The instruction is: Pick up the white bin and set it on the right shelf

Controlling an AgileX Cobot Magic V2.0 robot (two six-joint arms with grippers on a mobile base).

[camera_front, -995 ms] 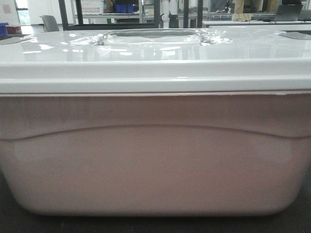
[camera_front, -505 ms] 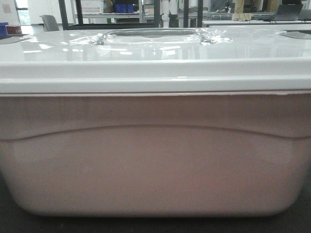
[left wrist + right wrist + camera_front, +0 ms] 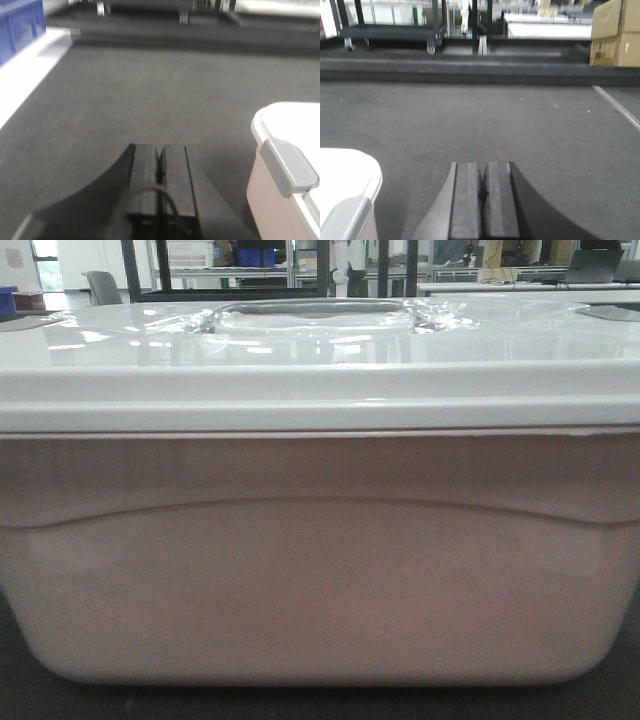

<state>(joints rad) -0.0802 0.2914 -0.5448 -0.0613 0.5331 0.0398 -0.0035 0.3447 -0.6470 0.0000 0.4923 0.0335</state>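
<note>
- Large translucent pinkish-white plastic bin with glossy white lid (image 3: 320, 580) sits on dark grey carpet (image 3: 150, 90).
- Left end effector (image 3: 160, 152): jaws together, empty, beside the bin.
- Right end effector (image 3: 484, 170): the same, on the opposite side.

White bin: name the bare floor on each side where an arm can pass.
Left of the white bin: bare grey floor out to the white strip by the blue bins. Right of it: bare floor out to the cardboard boxes. Crowded: front view, filled by the bin.
</note>
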